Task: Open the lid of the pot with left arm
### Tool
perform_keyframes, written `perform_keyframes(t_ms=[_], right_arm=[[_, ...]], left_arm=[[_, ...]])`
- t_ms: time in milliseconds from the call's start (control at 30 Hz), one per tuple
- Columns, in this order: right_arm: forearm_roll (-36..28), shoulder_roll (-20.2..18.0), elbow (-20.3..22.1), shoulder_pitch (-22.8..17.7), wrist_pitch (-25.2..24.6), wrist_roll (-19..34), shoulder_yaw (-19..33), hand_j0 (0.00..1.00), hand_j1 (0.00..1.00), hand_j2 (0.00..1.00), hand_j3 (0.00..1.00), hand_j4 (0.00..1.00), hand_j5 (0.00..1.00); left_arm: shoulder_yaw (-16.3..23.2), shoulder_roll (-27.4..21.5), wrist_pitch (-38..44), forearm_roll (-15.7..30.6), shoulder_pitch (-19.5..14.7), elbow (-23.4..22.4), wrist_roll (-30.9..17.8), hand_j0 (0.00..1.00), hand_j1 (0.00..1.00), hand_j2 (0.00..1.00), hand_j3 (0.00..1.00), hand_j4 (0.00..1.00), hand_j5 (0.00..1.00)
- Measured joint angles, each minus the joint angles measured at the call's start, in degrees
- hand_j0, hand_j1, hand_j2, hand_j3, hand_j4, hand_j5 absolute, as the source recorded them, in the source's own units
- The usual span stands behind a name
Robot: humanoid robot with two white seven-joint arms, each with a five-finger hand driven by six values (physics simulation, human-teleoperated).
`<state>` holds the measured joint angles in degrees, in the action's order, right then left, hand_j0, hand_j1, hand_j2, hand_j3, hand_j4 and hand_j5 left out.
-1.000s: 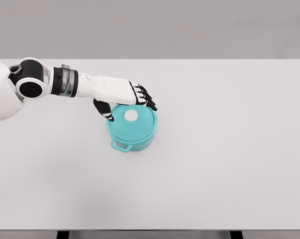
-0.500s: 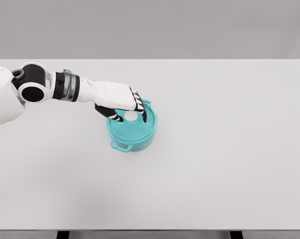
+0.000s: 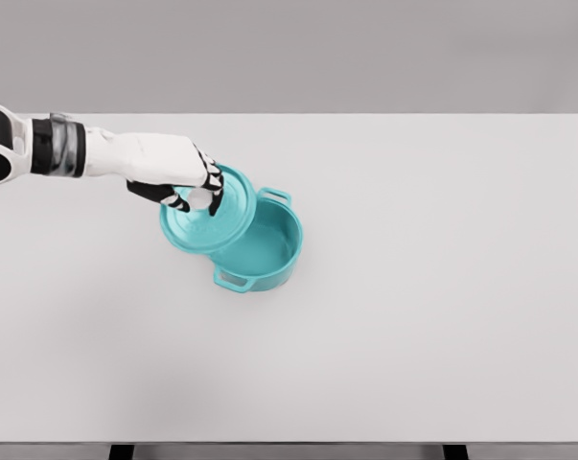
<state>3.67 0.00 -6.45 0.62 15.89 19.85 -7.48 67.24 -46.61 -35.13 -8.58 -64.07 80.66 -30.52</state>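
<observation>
Head view | left robot hand (image 3: 188,187) grips lid (image 3: 207,211) knob | lid lifted, tilted, left of open pot (image 3: 265,251)

Left robot hand (image 3: 178,177) — fingers curled, arm outstretched.

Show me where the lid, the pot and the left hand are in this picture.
lid (image 3: 210,222), head view, teal top surface below the knob.
pot (image 3: 267,251), head view, exposed inside of the pot.
left hand (image 3: 172,172), head view, white back of the hand.
</observation>
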Motion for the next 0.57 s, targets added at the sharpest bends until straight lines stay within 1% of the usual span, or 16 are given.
perform_keyframes(t_ms=[167,200,233,267,433,467,500,533,567], right_arm=[[0.0,0.0,0.0,0.0,0.0,0.0,0.0,1.00,1.00,1.00,1.00,1.00,1.00],[0.0,0.0,0.0,0.0,0.0,0.0,0.0,1.00,1.00,1.00,1.00,1.00,1.00],[0.0,0.0,0.0,0.0,0.0,0.0,0.0,1.00,1.00,1.00,1.00,1.00,1.00],[0.0,0.0,0.0,0.0,0.0,0.0,0.0,1.00,1.00,1.00,1.00,1.00,1.00],[0.0,0.0,0.0,0.0,0.0,0.0,0.0,1.00,1.00,1.00,1.00,1.00,1.00],[0.0,0.0,0.0,0.0,0.0,0.0,0.0,1.00,1.00,1.00,1.00,1.00,1.00],[0.0,0.0,0.0,0.0,0.0,0.0,0.0,1.00,1.00,1.00,1.00,1.00,1.00],[0.0,0.0,0.0,0.0,0.0,0.0,0.0,1.00,1.00,1.00,1.00,1.00,1.00],[0.0,0.0,0.0,0.0,0.0,0.0,0.0,1.00,1.00,1.00,1.00,1.00,1.00]], left_arm=[[-1.2,-7.2,0.0,0.4,0.5,0.0,0.0,0.44,0.44,0.44,0.44,0.44,0.44],[-1.4,-8.3,0.0,0.4,0.6,-0.1,0.0,0.50,0.50,0.50,0.50,0.50,0.50],[-1.6,-9.0,0.0,0.4,0.6,-0.2,0.1,0.80,0.80,0.80,0.80,0.80,0.80],[-1.7,-9.5,0.0,0.4,0.7,-0.2,0.1,1.00,1.00,1.00,1.00,1.00,1.00],[-2.0,-10.1,0.0,0.6,0.7,-0.1,0.4,1.00,1.00,1.00,1.00,1.00,1.00],[-2.1,-10.2,0.0,0.8,1.2,0.4,0.4,1.00,1.00,1.00,1.00,1.00,1.00],[-2.1,-10.3,0.0,1.6,2.5,1.7,0.4,1.00,1.00,1.00,1.00,1.00,1.00],[-2.7,-10.9,0.0,3.1,2.8,3.5,0.5,1.00,1.00,1.00,1.00,1.00,1.00],[-3.5,-11.6,0.0,4.6,4.5,5.1,0.6,1.00,1.00,1.00,1.00,1.00,1.00]])
